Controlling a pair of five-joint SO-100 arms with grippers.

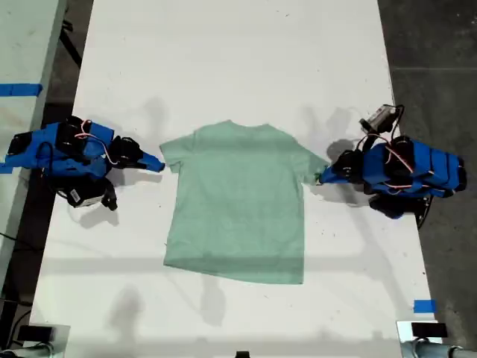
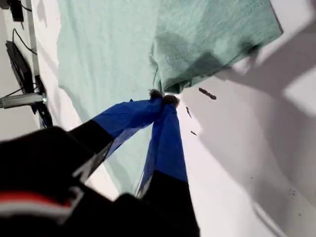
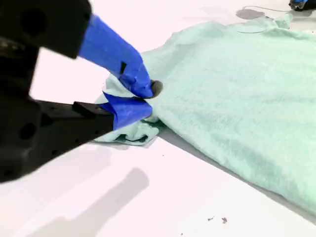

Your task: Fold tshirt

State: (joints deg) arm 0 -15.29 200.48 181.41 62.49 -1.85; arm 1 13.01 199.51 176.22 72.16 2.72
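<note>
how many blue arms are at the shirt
2: one arm at the sleeve on the exterior view's left, one arm at the sleeve on its right, neither gripping the shirt.

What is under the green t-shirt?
The white table lies under the t-shirt; it shows bare all around the cloth. Whether anything smaller hides beneath cannot be seen, since the shirt covers that patch, lying flat.

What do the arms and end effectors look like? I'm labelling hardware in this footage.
Both arms are bright blue plastic with black servo blocks and thin red and white wires. My first end effector and my second end effector each have two tapering blue fingers mounted on black bodies.
</note>
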